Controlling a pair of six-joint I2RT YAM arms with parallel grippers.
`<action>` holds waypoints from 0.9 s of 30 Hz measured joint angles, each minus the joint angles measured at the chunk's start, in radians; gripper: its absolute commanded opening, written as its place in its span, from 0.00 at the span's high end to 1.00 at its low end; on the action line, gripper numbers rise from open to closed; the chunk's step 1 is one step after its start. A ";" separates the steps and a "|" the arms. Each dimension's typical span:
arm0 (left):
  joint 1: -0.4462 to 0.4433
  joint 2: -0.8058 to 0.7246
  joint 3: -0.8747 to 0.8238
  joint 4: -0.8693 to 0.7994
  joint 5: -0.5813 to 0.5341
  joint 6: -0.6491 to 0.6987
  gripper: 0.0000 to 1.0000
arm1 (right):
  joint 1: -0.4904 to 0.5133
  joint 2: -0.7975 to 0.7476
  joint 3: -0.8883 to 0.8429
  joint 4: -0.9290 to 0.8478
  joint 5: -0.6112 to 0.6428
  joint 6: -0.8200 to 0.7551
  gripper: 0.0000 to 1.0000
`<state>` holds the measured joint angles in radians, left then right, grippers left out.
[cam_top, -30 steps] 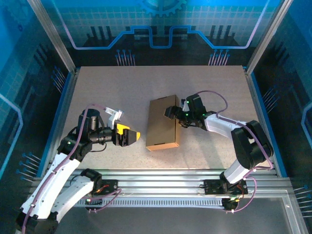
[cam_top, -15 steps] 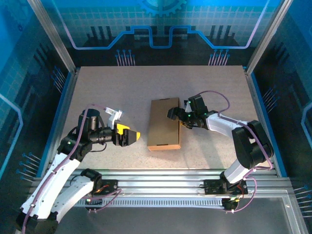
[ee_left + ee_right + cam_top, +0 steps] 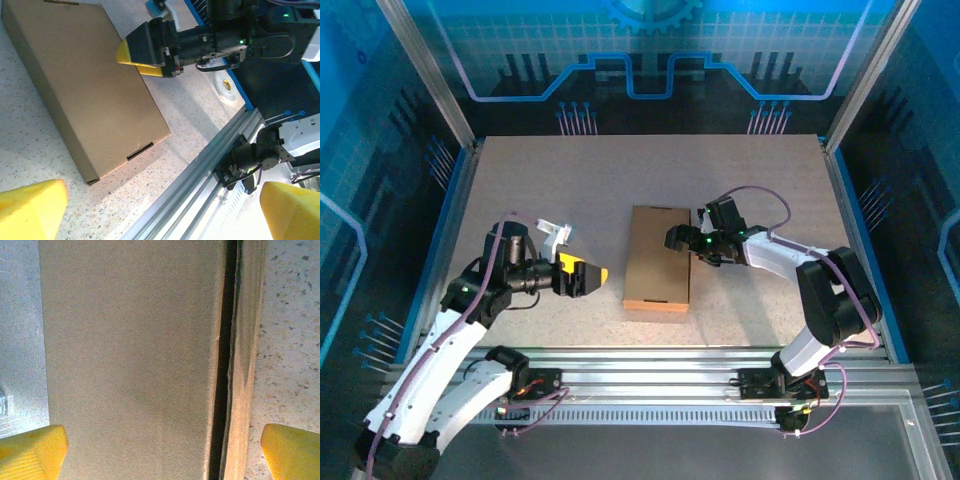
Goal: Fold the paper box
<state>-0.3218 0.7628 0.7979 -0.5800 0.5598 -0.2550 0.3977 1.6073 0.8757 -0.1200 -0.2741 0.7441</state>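
Your paper box (image 3: 657, 258) lies flat on the table (image 3: 550, 180), between the two arms. It already has the shape of a closed carton: the big lid panel is down and the side walls stand under it. From the left wrist camera the box (image 3: 85, 85) shows a clean top face with a thin slot near one short end. I judge the folding nearly finished.

What looks left is the seam. In the right wrist view the box (image 3: 130, 360) has a dark gap running along one long edge, between the lid and the narrow strip beside it. That edge may not be fully seated or tucked, so expect a last press there. I cannot tell whether the tabs have locked.

The right gripper (image 3: 676, 238) hangs over the box's right long edge. Its yellow fingers (image 3: 31, 450) are spread wide to either side of the lid, clamping nothing. The left gripper (image 3: 582, 278) sits just off the box's left side, apart from it, with its jaws also wide and empty.

You will find no brand, label or readable writing on the box; the cardboard is plain brown.
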 measured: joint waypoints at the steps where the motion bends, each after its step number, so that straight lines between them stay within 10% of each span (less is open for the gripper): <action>1: 0.000 0.002 0.002 -0.006 -0.014 -0.001 0.01 | 0.000 -0.005 0.002 -0.005 0.002 -0.010 0.00; 27: 0.076 0.060 -0.072 0.227 -0.332 -0.165 0.01 | -0.101 -0.655 -0.244 -0.074 0.439 -0.423 0.00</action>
<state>-0.2455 0.8223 0.7254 -0.3527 0.2279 -0.4202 0.2962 0.9524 0.6319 -0.1944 0.1650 0.3206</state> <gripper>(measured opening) 0.994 0.999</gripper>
